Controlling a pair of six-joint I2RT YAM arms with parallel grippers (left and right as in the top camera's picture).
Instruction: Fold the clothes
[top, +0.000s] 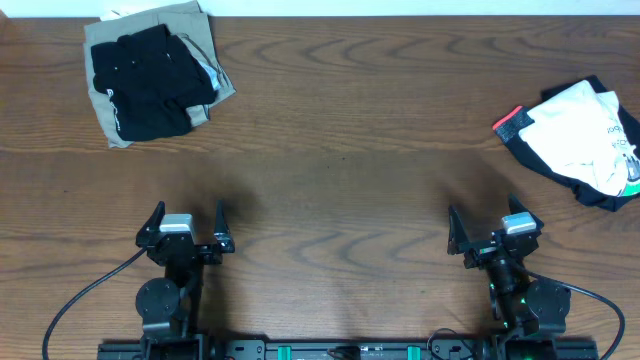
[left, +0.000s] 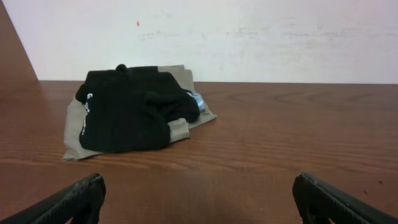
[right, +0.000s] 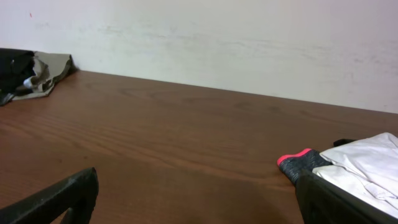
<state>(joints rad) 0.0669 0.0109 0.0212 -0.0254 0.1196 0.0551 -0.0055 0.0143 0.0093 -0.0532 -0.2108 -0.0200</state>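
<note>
We see both arms parked at the near edge of the brown wood-grain table (top: 340, 150). The left gripper (top: 188, 214) and the right gripper (top: 485, 222) each stand with jaws spread fully wide and nothing between them.

The clothes lie in 2 heaps, both well apart from the jaws. At the far left corner, a crumpled black short-sleeved fabric T-shirt (top: 150, 80) sits on top of a flat, folded khaki-olive piece (top: 222, 88). This heap is straight ahead of the left gripper and a little to its left, so the left arm is clearly the nearer one. In the left wrist view, the heap sits left of centre between the 2 open fingers. The shirt is bunched rather than spread. Its longer run seems to go from the far left toward the near right, though the folds make that hard to judge.

At the right edge, a rumpled white printed top (top: 580, 135) lies over a black garment with red-white trim (top: 514, 124), the trim end pointing toward the table's middle. This heap is ahead of the right gripper and off to its right. The right wrist view catches it only at the lower right.

We judge that no folding has begun. The middle of the table is bare wood, where a shirt could be laid flat.
</note>
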